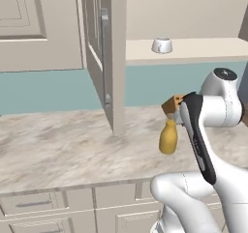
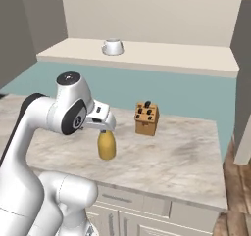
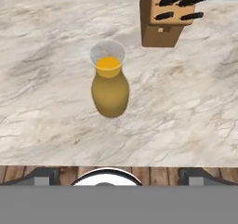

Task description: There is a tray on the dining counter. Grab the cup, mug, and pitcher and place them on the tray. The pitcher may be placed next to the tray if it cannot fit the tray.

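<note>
Marbled counter (image 2: 186,156) | pitcher (image 3: 109,89) upright, centred beyond jaws | jaws wide, empty

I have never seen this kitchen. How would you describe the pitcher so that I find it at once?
Look at the beige marbled counter in front of the robot, with panelled drawers below it. On it, near the brown wooden knife block, stands the pitcher, just below the open claw. It is mustard-yellow and bottle-shaped, with a round body and a narrow neck, while the block is angular and holds dark-handled knives.

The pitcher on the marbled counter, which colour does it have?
Mustard yellow; the pitcher has a clear rim. The hand view shows it best.
</note>
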You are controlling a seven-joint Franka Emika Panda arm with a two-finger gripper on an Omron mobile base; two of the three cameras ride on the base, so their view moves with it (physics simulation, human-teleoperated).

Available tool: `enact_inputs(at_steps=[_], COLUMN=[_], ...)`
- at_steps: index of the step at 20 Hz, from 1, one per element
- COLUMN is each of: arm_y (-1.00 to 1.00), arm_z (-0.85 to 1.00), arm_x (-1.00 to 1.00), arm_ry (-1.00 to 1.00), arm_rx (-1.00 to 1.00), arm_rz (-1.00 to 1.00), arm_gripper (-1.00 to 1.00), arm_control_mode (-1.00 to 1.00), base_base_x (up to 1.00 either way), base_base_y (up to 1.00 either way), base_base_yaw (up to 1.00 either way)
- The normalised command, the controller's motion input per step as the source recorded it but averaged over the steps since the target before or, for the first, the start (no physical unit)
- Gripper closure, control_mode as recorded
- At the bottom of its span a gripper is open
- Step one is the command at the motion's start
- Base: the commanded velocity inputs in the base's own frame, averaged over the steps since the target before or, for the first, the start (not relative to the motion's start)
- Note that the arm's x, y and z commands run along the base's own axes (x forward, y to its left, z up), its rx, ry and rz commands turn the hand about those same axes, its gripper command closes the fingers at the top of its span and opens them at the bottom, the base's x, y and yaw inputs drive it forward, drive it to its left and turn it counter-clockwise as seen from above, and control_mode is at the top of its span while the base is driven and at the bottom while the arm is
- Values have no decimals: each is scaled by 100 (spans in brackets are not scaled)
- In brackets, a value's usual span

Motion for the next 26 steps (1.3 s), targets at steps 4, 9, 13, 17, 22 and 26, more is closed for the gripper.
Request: enact_inputs(at_steps=[4, 9, 13, 17, 22, 26], arm_y=[0, 0, 0, 0, 0, 0], arm_z=[0, 0, 0, 0, 0, 0], arm_x=[0, 0, 0, 0, 0, 0], arm_ry=[0, 0, 0, 0, 0, -7], arm_rx=[0, 0, 0, 0, 0, 0], arm_rz=[0, 0, 0, 0, 0, 0], arm_gripper=[-100, -100, -100, -100, -100, -100], arm_control_mode=[100, 100, 100, 100, 100, -100], base_base_x=[0, 0, 5, 4, 0, 0], base_base_y=[37, 36, 15, 2, 0, 0], base_base_yaw=[-24, -23, -13, -3, 0, 0])
